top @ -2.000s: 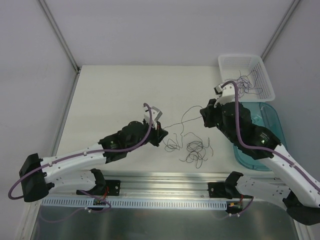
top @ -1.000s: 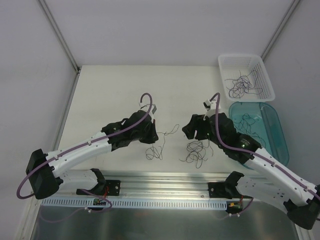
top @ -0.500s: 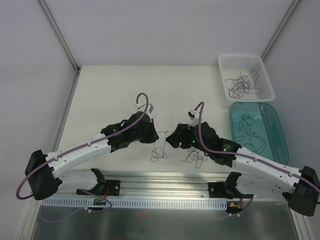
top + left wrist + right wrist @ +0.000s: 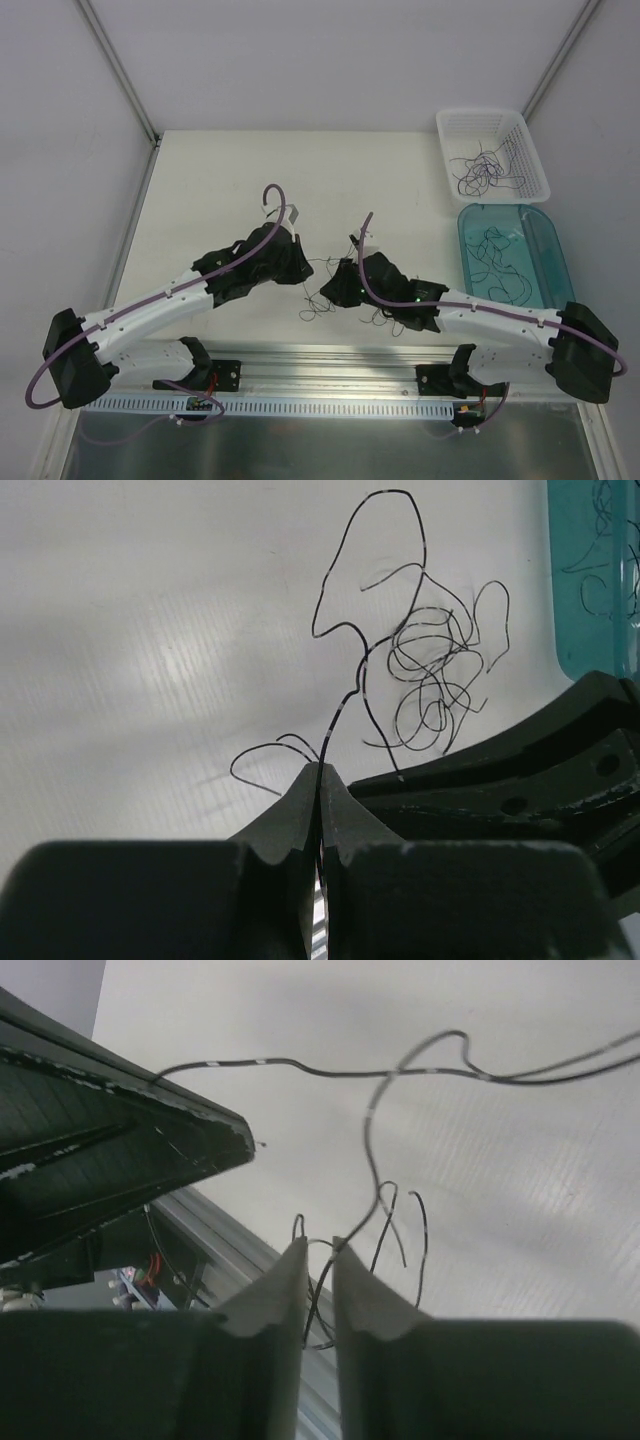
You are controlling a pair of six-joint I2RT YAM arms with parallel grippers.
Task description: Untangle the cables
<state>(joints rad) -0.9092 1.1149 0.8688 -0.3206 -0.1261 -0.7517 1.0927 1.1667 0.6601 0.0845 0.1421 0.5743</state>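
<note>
The cables are hair-thin dark curly strands. A loose wad lies on the white table, and in the top view it shows partly under the right arm. My left gripper is shut on one strand that runs up into the wad. In the top view it sits just left of my right gripper. In the right wrist view my right gripper has its jaws a narrow gap apart, with a strand passing between them down to the table edge.
A white basket at the back right holds several loose strands. A teal tray in front of it holds more. The right arm's black body lies close beside the left gripper. The metal rail runs along the near edge.
The right arm has swung from the basket leftward and down to the strands beside the left gripper. The left gripper has shifted slightly with its strand, and the strand once stretched between the grippers now hangs slack.
</note>
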